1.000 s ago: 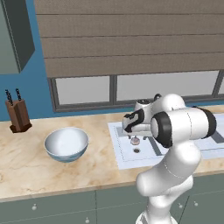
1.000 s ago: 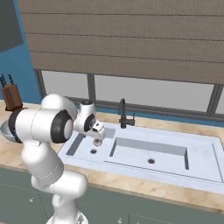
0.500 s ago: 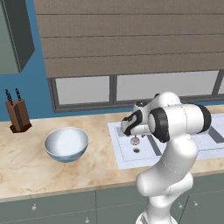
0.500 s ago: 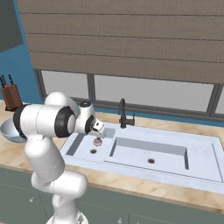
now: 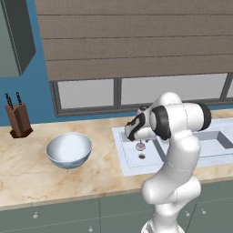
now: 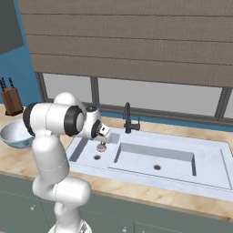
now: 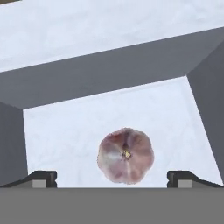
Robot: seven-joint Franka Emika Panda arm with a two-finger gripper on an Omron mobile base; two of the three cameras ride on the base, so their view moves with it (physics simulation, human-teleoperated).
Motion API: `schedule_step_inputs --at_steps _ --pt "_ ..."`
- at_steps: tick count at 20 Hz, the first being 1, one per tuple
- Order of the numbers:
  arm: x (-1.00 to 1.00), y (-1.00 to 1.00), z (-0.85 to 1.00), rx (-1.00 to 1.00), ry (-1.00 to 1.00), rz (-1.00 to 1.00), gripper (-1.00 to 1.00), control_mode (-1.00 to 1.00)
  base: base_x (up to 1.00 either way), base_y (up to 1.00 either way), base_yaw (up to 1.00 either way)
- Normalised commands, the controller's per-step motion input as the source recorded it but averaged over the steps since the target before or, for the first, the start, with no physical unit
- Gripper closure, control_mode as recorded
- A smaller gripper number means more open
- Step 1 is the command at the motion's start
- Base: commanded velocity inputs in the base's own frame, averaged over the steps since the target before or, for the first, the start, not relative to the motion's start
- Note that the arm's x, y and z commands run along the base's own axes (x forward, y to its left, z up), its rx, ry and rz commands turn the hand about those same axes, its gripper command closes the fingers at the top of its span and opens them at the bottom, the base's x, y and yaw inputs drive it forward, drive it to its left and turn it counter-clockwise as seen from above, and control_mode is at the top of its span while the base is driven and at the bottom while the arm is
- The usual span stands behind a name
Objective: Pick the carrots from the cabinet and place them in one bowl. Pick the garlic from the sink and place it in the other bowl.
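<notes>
Over the sink (image 5: 214,144): gripper (image 5: 140,146), lowered slightly since a second ago, fingers set wide on both sides of the garlic (image 7: 125,155); whether they actually pinch it cannot be told. Garlic apparently still in the basin. Blue bowl (image 5: 69,149) waits on the counter (image 5: 27,170), well apart; carry seems next.

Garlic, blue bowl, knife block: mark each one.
garlic (image 7: 126,155), hand view, centre of the bulb.
blue bowl (image 5: 69,150), left base view, its whitish inside.
knife block (image 5: 19,121), left base view, front face of the block.
</notes>
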Motion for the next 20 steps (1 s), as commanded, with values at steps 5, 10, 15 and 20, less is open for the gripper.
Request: schedule_step_inputs --at_steps 5,10,15,20 --pt "0.06 0.0 -0.29 0.0 0.0 0.0 -1.0 -1.0 0.0 0.0 0.0" --pt "0.0 0.0 -0.34 0.0 0.0 0.0 -1.0 -1.0 0.0 0.0 0.0" --pt "0.05 0.0 -0.07 0.0 0.0 0.0 -1.0 -1.0 0.0 0.0 0.0" --pt "0.15 -0.07 -0.01 0.0 0.0 0.0 -1.0 -1.0 0.0 0.0 0.0"
